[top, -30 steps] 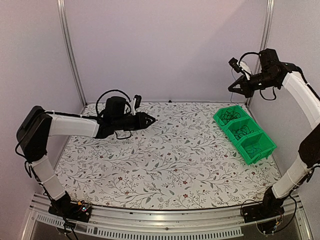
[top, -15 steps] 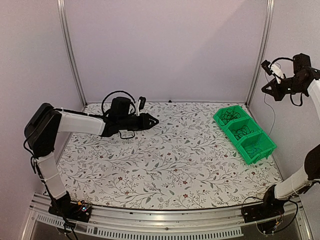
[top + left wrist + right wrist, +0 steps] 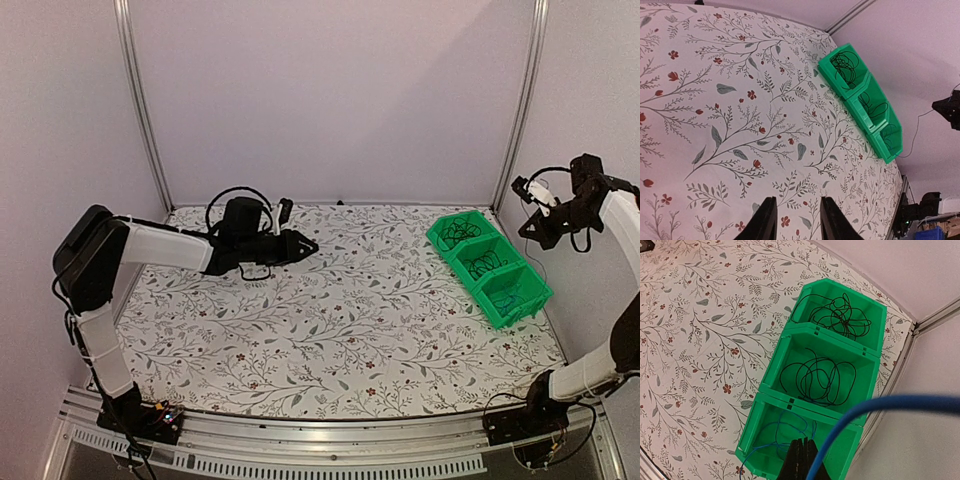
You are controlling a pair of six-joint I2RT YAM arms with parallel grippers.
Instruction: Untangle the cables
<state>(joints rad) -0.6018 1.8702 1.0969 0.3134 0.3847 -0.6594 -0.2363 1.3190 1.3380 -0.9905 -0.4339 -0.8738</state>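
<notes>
At far left, the left gripper (image 3: pixel 305 243) hangs with fingers parted on nothing, well apart from the cables. Rightward, a green bin (image 3: pixel 830 341) holds black cables (image 3: pixel 817 377) in its far and middle compartments. The right gripper (image 3: pixel 801 442), nearer and high to the bin's right, pinches the blue cable (image 3: pixel 855 412), which trails down into the near compartment.

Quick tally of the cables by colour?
Black cables: 2
Blue cable: 1
Total: 3
</notes>
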